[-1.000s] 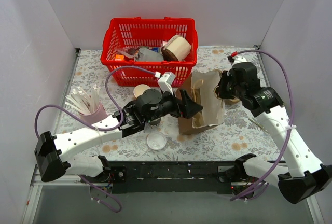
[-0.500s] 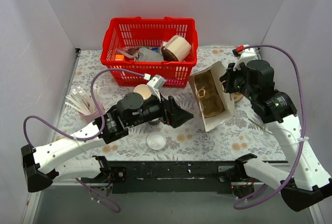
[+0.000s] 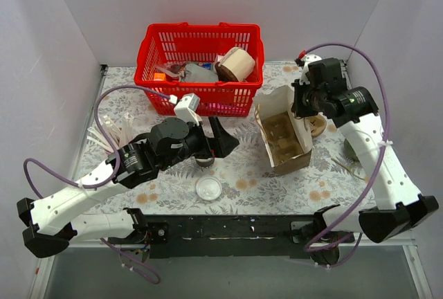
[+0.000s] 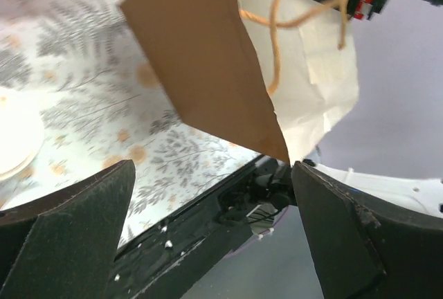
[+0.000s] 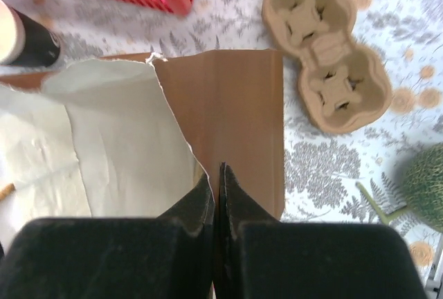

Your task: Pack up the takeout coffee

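Observation:
A brown paper bag (image 3: 280, 136) stands upright with its mouth open, right of centre. My right gripper (image 3: 298, 102) is shut on the bag's far rim, the brown wall (image 5: 235, 105) pinched between its fingers (image 5: 220, 169). My left gripper (image 3: 223, 140) hangs open and empty left of the bag. In the left wrist view the bag's corner (image 4: 208, 70) hangs above the wide gap between the fingers (image 4: 212, 174). The takeout coffee (image 3: 205, 162) shows only as a dark cup partly hidden under my left wrist.
A red basket (image 3: 149, 70) of items stands at the back. A pulp cup carrier (image 5: 325, 57) lies right of the bag. A loose white lid (image 3: 208, 188) lies near the front edge. Another dark cup with a pale top (image 5: 28, 36) stands by the basket. A pink holder of sticks (image 3: 114, 140) stands left.
My right gripper raised the open bag a little and drew it back. My left gripper stayed open and pulled away to the left.

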Motion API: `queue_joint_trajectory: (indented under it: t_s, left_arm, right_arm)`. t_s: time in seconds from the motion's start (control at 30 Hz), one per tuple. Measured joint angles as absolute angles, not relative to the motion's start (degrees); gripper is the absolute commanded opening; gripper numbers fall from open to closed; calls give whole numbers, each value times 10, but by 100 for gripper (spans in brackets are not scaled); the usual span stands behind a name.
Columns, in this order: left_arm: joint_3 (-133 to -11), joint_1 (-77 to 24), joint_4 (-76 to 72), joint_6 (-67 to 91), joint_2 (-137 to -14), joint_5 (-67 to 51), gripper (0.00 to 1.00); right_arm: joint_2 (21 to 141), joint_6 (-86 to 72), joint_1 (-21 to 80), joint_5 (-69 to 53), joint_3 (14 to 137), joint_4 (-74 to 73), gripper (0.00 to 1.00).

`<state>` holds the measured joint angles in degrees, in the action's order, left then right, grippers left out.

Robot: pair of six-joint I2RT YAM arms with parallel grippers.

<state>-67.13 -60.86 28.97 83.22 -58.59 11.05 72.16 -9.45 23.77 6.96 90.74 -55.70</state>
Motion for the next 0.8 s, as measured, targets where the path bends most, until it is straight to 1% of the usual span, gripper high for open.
queue_joint_trajectory:
  t_s: [0.17,0.3,0.37,0.43,0.47,0.5,0.53,0.57,0.6,0.63,0.7,0.8]
  left_arm:
    - [-688,-609,417,895,-572,179,98]
    - [-688,-606,480,930,-573,204,98]
    - [-687,-602,489,937,-573,208,98]
    - [-687,-597,488,937,-573,208,98]
    - [-686,-594,485,937,-573,208,98]
    - [-686,-591,481,937,-573,209,98]
    - [-686,-586,477,937,-573,210,98]
    - [-684,-579,473,937,-573,212,98]
    - [-682,-570,468,937,-573,215,98]
    - [-678,-556,460,936,-573,216,98]
    - [-670,-526,445,932,-575,216,98]
    - [-658,-460,435,922,-586,208,98]
  right_arm:
    - [766,-88,213,29,902,-582,1]
    - [786,-85,189,-4,902,-585,3]
    - [794,-83,181,-17,902,-585,19]
    - [803,-81,175,-22,902,-585,33]
    - [807,-81,172,-22,902,-586,35]
    - [811,-82,170,-21,902,-586,43]
    - [812,-82,168,-17,903,-586,63]
    - [814,-84,167,-11,906,-589,71]
    - [816,-87,166,-2,913,-592,87]
    - [819,-87,165,6,926,-600,91]
    - [820,-88,165,18,955,-604,93]
    - [820,-93,164,48,1024,-608,94]
